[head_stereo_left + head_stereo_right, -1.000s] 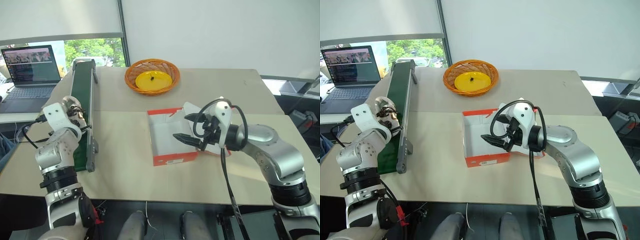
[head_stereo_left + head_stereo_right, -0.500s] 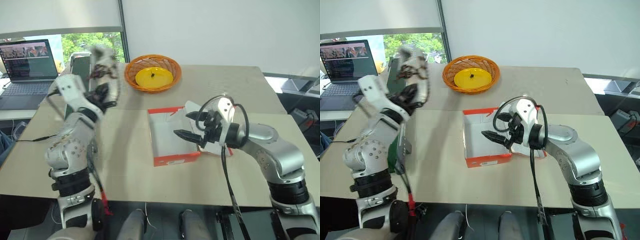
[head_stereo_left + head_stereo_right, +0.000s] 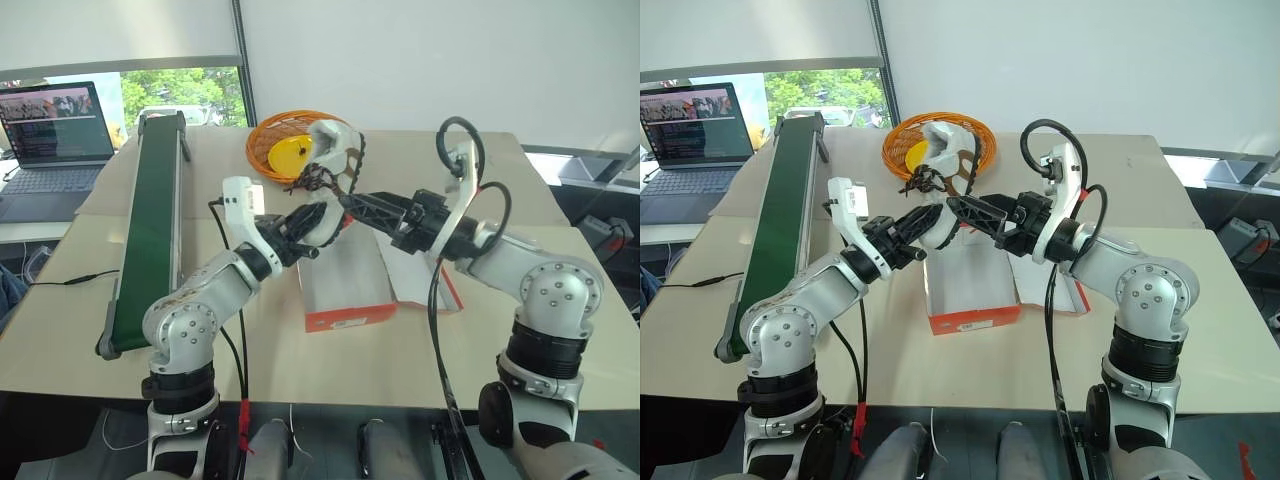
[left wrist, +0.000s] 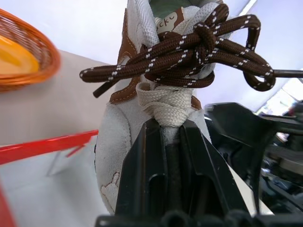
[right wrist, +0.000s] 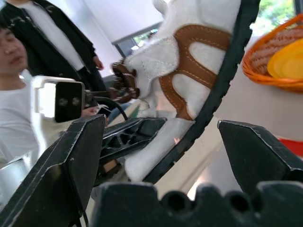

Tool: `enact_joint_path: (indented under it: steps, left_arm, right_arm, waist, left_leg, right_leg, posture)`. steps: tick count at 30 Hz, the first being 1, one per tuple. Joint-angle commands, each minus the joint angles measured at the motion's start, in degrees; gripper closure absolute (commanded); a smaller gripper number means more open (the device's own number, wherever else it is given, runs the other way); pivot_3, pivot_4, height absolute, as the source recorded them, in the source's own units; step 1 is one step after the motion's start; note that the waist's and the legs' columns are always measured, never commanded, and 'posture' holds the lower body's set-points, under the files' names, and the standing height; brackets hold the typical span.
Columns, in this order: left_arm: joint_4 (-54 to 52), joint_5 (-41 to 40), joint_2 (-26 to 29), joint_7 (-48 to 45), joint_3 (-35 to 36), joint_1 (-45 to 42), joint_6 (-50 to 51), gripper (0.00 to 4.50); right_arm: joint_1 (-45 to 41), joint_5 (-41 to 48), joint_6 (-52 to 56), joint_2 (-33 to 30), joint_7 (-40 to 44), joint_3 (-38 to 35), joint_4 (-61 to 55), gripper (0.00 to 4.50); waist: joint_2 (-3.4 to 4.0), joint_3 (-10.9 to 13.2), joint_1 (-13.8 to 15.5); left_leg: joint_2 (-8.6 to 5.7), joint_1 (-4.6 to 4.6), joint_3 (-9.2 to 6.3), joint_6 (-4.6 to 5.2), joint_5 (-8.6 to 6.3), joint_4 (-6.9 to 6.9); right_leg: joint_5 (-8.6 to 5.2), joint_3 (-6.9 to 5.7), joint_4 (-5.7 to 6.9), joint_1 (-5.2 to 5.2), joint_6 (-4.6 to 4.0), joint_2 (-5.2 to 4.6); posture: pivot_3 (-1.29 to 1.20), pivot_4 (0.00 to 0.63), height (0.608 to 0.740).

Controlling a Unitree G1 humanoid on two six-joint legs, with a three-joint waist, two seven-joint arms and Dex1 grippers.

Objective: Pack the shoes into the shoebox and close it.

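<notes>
Item: white sneaker [image 3: 325, 170] with brown laces — hanging in the air above the open shoebox [image 3: 345, 285], in front of the wicker basket [image 3: 275, 150]. Left gripper [image 4: 170, 137] is clenching its jaws on the sneaker (at the tongue). Right gripper [image 3: 960, 208] is reaching toward it — jaws standing wide, released. The shoebox is lying on the surface [image 3: 250, 340] beside a green conveyor [image 3: 145, 230].

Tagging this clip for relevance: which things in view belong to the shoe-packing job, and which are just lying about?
Job:
- shoe, white with brown laces, held above the box by the shut left tool
- shoebox, open
- right tool, open beside the shoe

Lying about:
- wicker basket with a yellow dish
- green conveyor
- laptop
</notes>
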Motion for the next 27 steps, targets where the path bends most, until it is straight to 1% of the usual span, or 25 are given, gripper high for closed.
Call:
enact_joint_path:
  steps: [1,7,13,16,24,26,27]
  left_arm:
    - [-3.67,-2.36,-1.23,0.35,-1.76,-1.42,-0.72,4.49]
    - [-5.63,-4.71,-1.34,2.18,-2.29,-1.13,0.00,4.49]
    - [-6.97,-6.80,-1.11,3.51,-3.23,-0.08,0.53,4.49]
    - [-7.32,-7.65,-1.15,4.31,-3.38,0.37,0.40,4.50]
    - [-7.37,-9.00,-0.74,5.30,-3.46,0.06,0.02,4.50]
    - [-7.36,-9.23,-0.61,5.61,-3.25,-0.12,-0.01,4.50]
    - [-7.36,-9.25,-0.47,5.67,-3.25,-0.18,-0.01,4.50]
  right_arm:
    - [0.70,1.23,-0.35,0.07,-1.56,0.19,-1.33,0.00]
    - [1.63,0.35,-1.89,-0.38,-2.60,0.12,0.37,0.00]
    - [0.74,0.00,-3.75,-0.34,-3.48,-0.98,3.10,0.00]
    - [0.17,-0.19,-4.75,-0.63,-3.63,-1.20,4.18,0.73]
    - [-0.19,0.60,-5.52,0.01,-3.64,-0.83,4.48,3.41]
    - [-0.29,0.76,-5.72,0.20,-3.68,-0.81,4.49,3.89]
    - [-0.31,0.75,-5.77,0.18,-3.62,-0.71,4.48,3.98]
  waist:
    - [0.00,0.00,0.00]
    - [0.01,-0.01,-0.26]
    - [0.01,0.00,-0.14]
    - [0.02,0.00,-0.12]
    - [0.02,0.00,-0.12]
    - [0.02,0.00,-0.12]
    - [0.02,0.00,-0.12]
  left_leg:
    - [0.00,0.00,0.01,0.00,0.00,0.00]
    - [0.01,0.02,0.04,0.01,0.00,0.00]
    - [0.01,0.01,0.04,0.01,0.00,0.00]
    - [0.00,0.00,0.05,0.01,0.00,0.00]
    - [0.01,0.00,0.05,0.01,0.00,0.00]
    - [0.01,0.00,0.05,0.01,0.00,0.00]
    - [0.00,0.00,0.05,0.01,0.00,0.00]
  right_leg:
    - [0.00,0.00,0.00,0.00,0.00,0.00]
    - [0.00,0.01,0.00,0.00,0.00,0.00]
    - [0.00,0.01,-0.01,0.02,0.00,0.00]
    - [0.00,0.01,-0.01,0.01,0.00,0.00]
    - [0.00,0.01,-0.02,0.01,0.00,0.00]
    - [0.00,0.01,-0.02,0.01,0.00,0.00]
    - [0.00,0.01,-0.02,0.01,0.00,0.00]
  posture:
    - [0.00,0.150,0.740]
    - [0.00,0.150,0.740]
    - [0.00,0.150,0.740]
    - [0.00,0.150,0.740]
    - [0.00,0.150,0.740]
    - [0.00,0.150,0.740]
    - [0.00,0.150,0.740]
